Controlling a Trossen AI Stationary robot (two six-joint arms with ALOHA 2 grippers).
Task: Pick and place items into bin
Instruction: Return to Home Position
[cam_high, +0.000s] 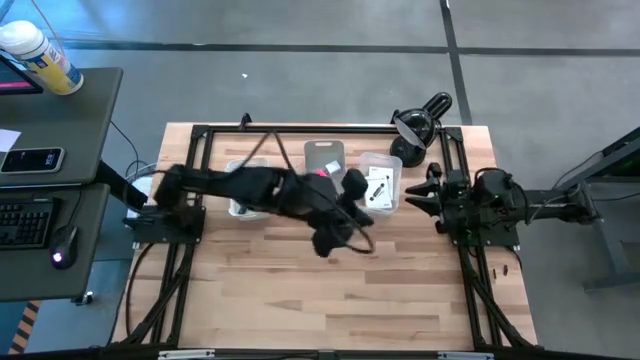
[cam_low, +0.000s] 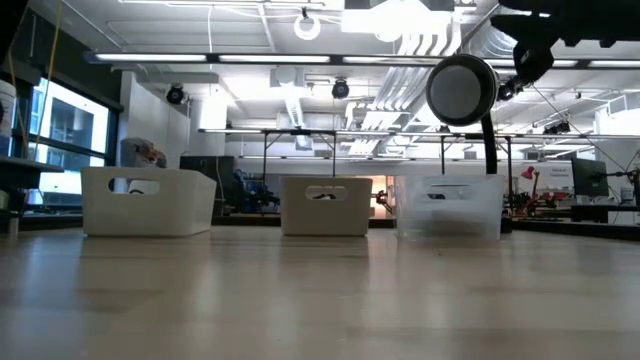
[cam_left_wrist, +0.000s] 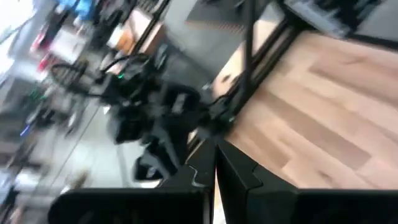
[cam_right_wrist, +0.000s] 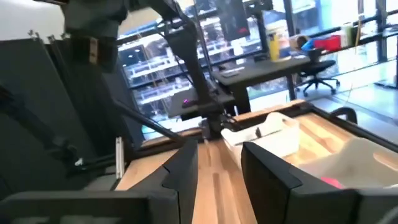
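Desk: a wood top (cam_high: 330, 290) with a black frame along its left, far and right edges.
Bins: three stand in a row along the far edge. The white bin (cam_low: 148, 203) is nearest the left edge, the middle bin (cam_low: 325, 207) is at the centre, and the clear bin (cam_low: 450, 208) is nearest the right edge. There are small gaps between them.
Cards: white cards (cam_high: 380, 188) with black print lie inside the clear bin.
Pink block: a pink spot (cam_high: 322, 172) shows at the near side of the middle bin, right at the edge of the left arm. Whether it lies fully inside I cannot tell.
Lamp: a black lamp (cam_high: 415, 128) stands at the far right corner, just beside the clear bin.
Left arm: it reaches from its base at the left edge across the white bin toward the middle of the desk.
Left gripper: the left gripper (cam_left_wrist: 214, 167) hangs above the desk just in front of the middle and clear bins. Its fingers are clenched together with nothing between them.
Right arm: it is folded at the right edge, near the far right corner.
Right gripper: the right gripper (cam_right_wrist: 217, 173) points along the row of bins. Its fingers are released and spread, with bare wood showing between them and nothing held.
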